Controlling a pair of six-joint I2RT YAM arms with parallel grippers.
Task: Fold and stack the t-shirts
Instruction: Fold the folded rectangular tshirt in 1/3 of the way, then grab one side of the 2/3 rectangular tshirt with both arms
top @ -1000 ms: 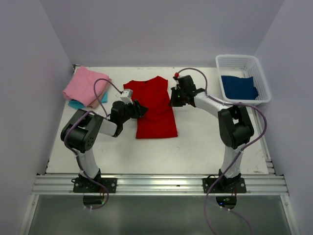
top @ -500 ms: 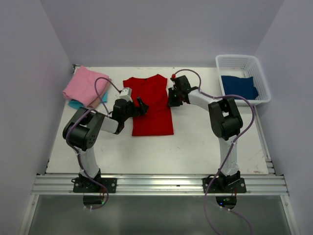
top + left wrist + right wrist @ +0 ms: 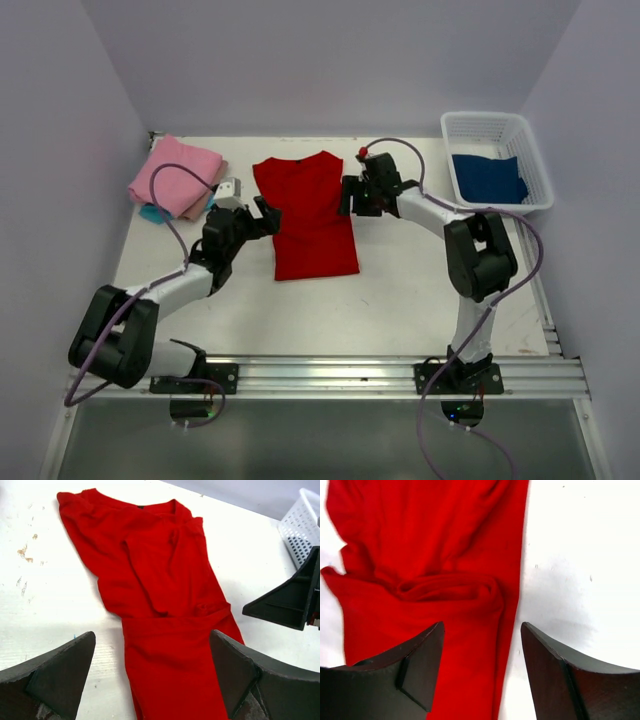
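- Left gripper (image 3: 268, 217): jaws flung wide, nothing in them, parked just off the near-left edge of the red t-shirt (image 3: 312, 215).
- Red t-shirt: flat on the table (image 3: 400, 290), sleeves tucked in, so basically a long narrow strip, collar at the far end, lumpy ridge across the middle.
- Right gripper (image 3: 346, 197): parted too, empty, right beside the shirt's far-right edge.
- Could easily peel a sleeve tuck back open by pinching just the top layer.
- Probably a crooked half-fold too, thanks to that ridge, or to lifting one side ahead of the other.
- Further back: pink t-shirt (image 3: 175, 175) over a turquoise t-shirt (image 3: 152, 212) far left, dark blue t-shirt (image 3: 487, 178) in the white basket (image 3: 497, 125) far right, both well apart from the action.
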